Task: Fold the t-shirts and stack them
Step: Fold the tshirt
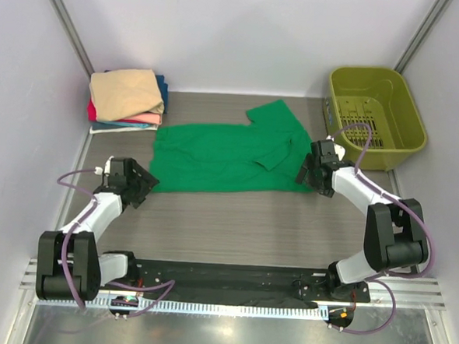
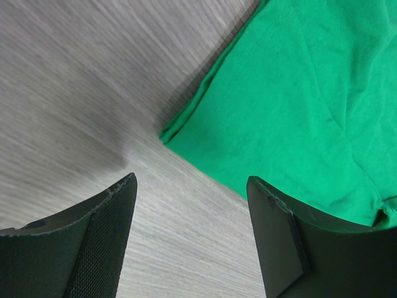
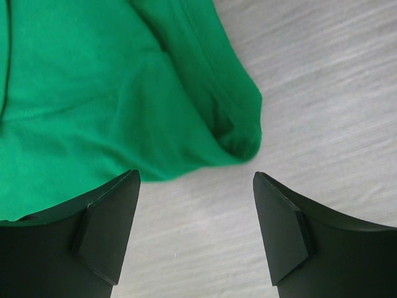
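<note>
the green t-shirt (image 1: 230, 156) lies spread across the middle of the wood-grain surface (image 1: 242, 219), with one sleeve pointing to the far side. the left tool (image 1: 141, 184) is at the shirt's near-left corner, its fingers wide apart and holding nothing. the right tool (image 1: 307, 170) is at the shirt's right edge, also wide and empty. a stack of folded t-shirts (image 1: 127, 97), tan on top, rests in the far-left corner. an olive bin (image 1: 376, 115) stands far right.

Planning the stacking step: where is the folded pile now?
The folded pile sits at the table's far-left corner in the top view, just behind the green shirt.
</note>
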Robot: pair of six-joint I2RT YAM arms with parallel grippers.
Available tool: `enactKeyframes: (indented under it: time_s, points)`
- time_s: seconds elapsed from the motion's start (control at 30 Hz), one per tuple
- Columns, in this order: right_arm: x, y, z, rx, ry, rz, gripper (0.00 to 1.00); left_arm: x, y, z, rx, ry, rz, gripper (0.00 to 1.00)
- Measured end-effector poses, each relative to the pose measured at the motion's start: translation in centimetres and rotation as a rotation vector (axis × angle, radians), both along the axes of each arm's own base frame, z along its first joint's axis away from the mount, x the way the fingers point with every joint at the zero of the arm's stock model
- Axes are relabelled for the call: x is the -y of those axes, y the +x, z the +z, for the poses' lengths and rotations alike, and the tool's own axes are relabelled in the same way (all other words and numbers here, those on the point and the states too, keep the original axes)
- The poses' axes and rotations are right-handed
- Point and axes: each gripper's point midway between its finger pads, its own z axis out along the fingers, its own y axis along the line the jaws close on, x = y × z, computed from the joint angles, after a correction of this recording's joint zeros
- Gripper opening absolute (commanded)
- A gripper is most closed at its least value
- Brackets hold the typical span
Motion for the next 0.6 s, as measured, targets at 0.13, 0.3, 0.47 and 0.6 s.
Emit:
enactKeyframes:
  time_s: [0.13,0.3,0.47,0.6]
  points:
    - [0.4,0.8,-1.0,0.01,-0.002,-0.008,0.79,0.0,0.6,-0.4,0.006,-0.01,0.012,0.7]
    - [1.3,1.4,-2.3,0.004,0.001,-0.036,0.76,0.2,1.4,-1.4,-0.004,-0.028,0.019,0.65]
    - [1.8,1.1,-3.1,-0.004,0.001,-0.048,0.61,0.7,3.0,-1.7,0.031,-0.072,0.024,0.32]
    - [1.7,1.4,-3.1,0.015,0.002,-0.042,0.22,1.2,3.4,-2.6,0.023,-0.101,0.024,0.0]
